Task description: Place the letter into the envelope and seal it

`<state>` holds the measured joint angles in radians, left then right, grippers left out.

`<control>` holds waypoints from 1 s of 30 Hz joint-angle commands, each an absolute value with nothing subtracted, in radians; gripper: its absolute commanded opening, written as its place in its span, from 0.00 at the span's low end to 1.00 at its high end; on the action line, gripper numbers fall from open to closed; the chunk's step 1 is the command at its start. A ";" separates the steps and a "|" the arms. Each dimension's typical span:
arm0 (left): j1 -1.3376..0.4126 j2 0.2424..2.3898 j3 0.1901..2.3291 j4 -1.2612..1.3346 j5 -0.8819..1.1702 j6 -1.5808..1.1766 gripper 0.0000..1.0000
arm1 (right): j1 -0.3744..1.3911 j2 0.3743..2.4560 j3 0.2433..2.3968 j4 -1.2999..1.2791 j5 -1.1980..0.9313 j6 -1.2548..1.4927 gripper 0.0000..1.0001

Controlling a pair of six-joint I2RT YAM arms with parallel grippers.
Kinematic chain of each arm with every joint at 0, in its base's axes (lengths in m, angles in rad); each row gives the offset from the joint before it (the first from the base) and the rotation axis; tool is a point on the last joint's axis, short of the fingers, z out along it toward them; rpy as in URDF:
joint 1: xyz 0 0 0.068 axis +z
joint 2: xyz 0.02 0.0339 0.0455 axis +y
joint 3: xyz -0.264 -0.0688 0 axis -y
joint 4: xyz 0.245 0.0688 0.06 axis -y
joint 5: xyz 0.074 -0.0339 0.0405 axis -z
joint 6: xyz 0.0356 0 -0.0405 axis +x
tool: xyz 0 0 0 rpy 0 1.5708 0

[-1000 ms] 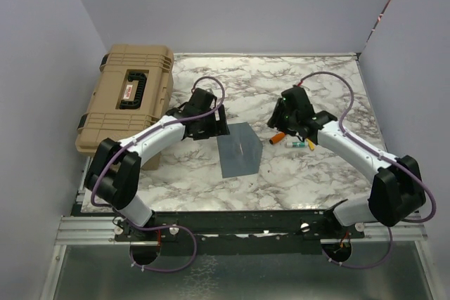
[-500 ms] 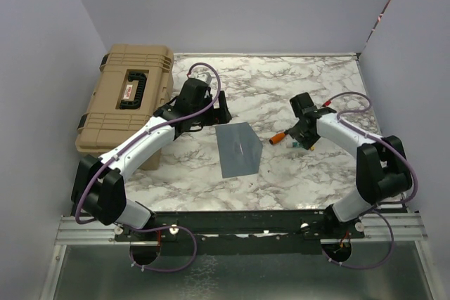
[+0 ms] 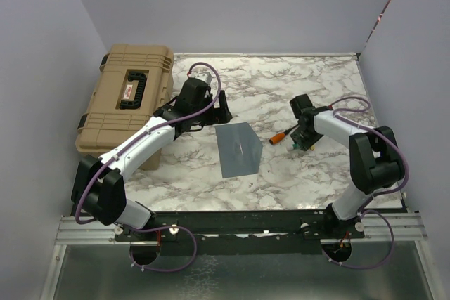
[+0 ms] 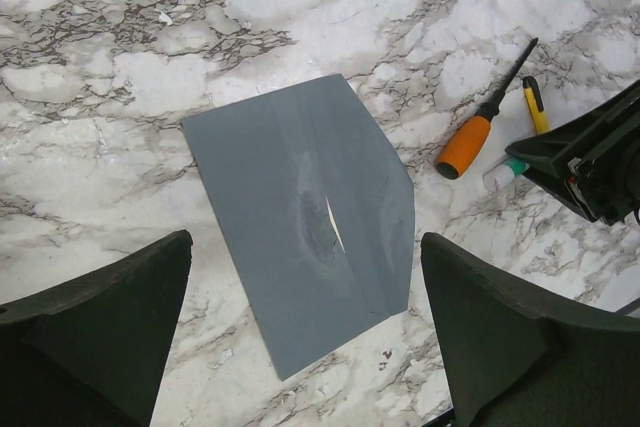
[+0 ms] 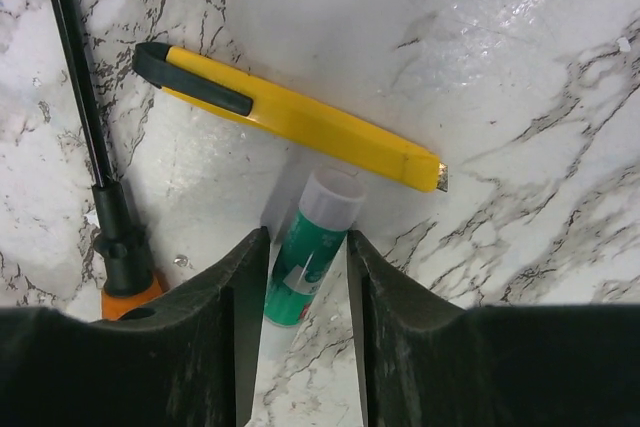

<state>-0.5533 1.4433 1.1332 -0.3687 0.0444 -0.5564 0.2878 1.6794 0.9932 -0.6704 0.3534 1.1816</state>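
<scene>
Envelope (image 4: 300, 217) lay flat on the marble table (image 3: 281, 82) between the arms. No cream letter showed anywhere except perhaps as a pale sliver (image 4: 331, 224) at the envelope's middle, so it was probably already inside. Sealing looked left to do. The right gripper (image 5: 304, 239) straddled the glue stick (image 5: 305, 265), fingers close but not visibly clamped. The left gripper (image 4: 305, 247) hung spread wide above the envelope.
</scene>
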 commanded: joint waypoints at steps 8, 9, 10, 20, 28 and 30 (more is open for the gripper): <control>-0.548 1.400 1.168 -0.356 0.045 -0.545 0.97 | 0.285 1.626 0.960 -0.659 0.324 1.079 0.01; -0.548 1.401 1.172 -0.355 0.062 -0.547 0.98 | 0.284 1.593 0.958 -0.641 0.312 1.019 0.00; -0.548 1.403 1.180 -0.354 0.081 -0.552 0.98 | 0.285 1.558 0.956 -0.624 0.288 0.962 0.00; -0.547 1.483 1.349 -0.335 0.411 -0.662 0.99 | 0.342 1.278 0.925 -0.230 -0.435 0.356 0.00; -0.548 1.555 1.399 -0.327 0.624 -0.783 0.88 | 0.497 1.175 0.904 -0.039 -0.472 0.050 0.00; -0.548 1.544 1.378 -0.327 0.628 -0.788 0.84 | 0.507 1.181 0.920 -0.041 -0.484 -0.004 0.00</control>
<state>-0.5499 1.5387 1.3964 -0.3279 0.5098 -0.7315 0.4969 1.1954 0.9146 -0.1383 -0.4133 0.1905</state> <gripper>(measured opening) 0.875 0.093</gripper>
